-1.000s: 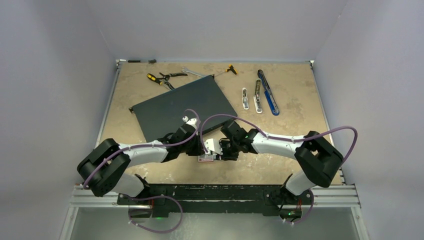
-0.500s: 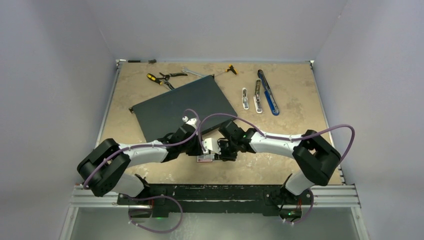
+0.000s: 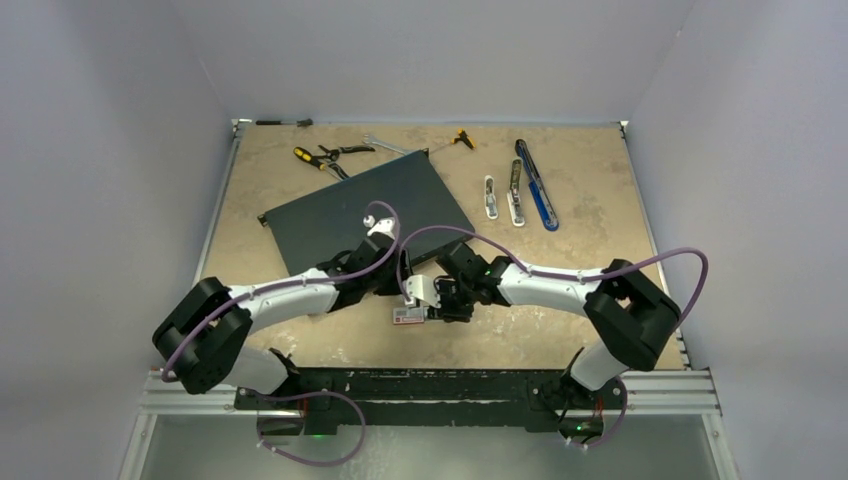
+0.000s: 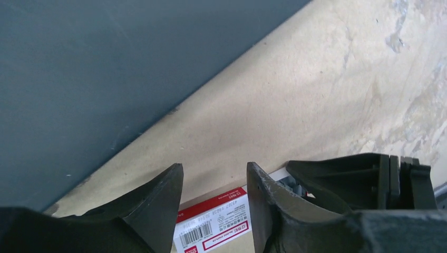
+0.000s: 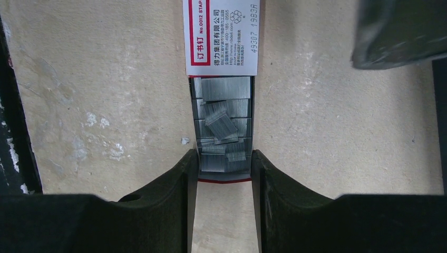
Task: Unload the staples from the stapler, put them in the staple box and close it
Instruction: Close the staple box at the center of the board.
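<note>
Between the fingers of the right gripper [image 5: 224,158], pinched at its sides, lies the tray [image 5: 224,179] of loose staples [image 5: 221,121]; just beyond, the left gripper [image 4: 213,171] hangs spread, empty.

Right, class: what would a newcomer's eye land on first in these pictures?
The red-and-white box, slid open front and centre, its tray packed with silver staples and pinched by the right gripper. The left gripper hovers open by its other end. Behind them lies a big dark folder.

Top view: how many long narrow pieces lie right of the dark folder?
3, side by side: short silver piece, longer silver piece, then blue piece farthest right. None seems hidden.
</note>
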`<control>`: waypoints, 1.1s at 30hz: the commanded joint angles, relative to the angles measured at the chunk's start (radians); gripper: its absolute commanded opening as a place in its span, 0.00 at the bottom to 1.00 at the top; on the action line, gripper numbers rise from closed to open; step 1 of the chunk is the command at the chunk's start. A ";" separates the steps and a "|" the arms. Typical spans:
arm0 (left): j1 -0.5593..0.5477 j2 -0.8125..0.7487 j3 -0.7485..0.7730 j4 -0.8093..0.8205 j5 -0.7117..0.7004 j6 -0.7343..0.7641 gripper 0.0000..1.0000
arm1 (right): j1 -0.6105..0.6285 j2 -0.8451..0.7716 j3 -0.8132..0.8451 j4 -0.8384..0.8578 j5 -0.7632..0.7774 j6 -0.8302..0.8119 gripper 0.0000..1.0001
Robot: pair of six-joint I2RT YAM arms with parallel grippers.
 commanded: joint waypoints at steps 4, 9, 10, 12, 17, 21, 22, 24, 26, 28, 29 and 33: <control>0.045 -0.081 0.101 -0.134 -0.112 -0.035 0.47 | 0.006 0.007 -0.023 -0.048 0.015 0.007 0.27; 0.076 -0.218 0.051 -0.228 -0.136 -0.038 0.47 | 0.005 0.008 -0.020 -0.048 0.012 0.006 0.27; 0.075 -0.238 0.044 -0.245 -0.132 -0.033 0.47 | 0.006 0.009 -0.017 -0.048 0.012 0.006 0.27; 0.076 -0.266 0.022 -0.270 -0.107 -0.030 0.47 | 0.007 0.009 -0.015 -0.049 0.012 0.007 0.27; 0.076 -0.318 -0.077 -0.236 -0.013 -0.074 0.45 | 0.007 0.008 -0.008 -0.054 0.014 0.004 0.27; 0.076 -0.321 -0.122 -0.200 0.037 -0.092 0.43 | 0.007 0.012 -0.005 -0.054 0.012 0.003 0.27; 0.077 -0.323 -0.129 -0.201 0.041 -0.093 0.43 | 0.007 0.013 -0.005 -0.055 0.011 0.003 0.27; 0.076 -0.327 -0.141 -0.194 0.047 -0.089 0.43 | 0.007 0.013 -0.006 -0.055 0.011 0.003 0.27; 0.076 -0.319 -0.152 -0.174 0.072 -0.079 0.43 | 0.008 0.013 -0.006 -0.055 0.011 0.003 0.27; 0.076 -0.301 -0.154 -0.160 0.104 -0.068 0.43 | 0.008 0.013 -0.005 -0.057 0.012 0.002 0.27; 0.076 -0.294 -0.156 -0.155 0.117 -0.061 0.42 | 0.008 0.012 -0.005 -0.057 0.012 0.002 0.27; 0.075 -0.303 -0.182 -0.152 0.141 -0.055 0.41 | 0.009 0.012 -0.005 -0.056 0.012 0.003 0.27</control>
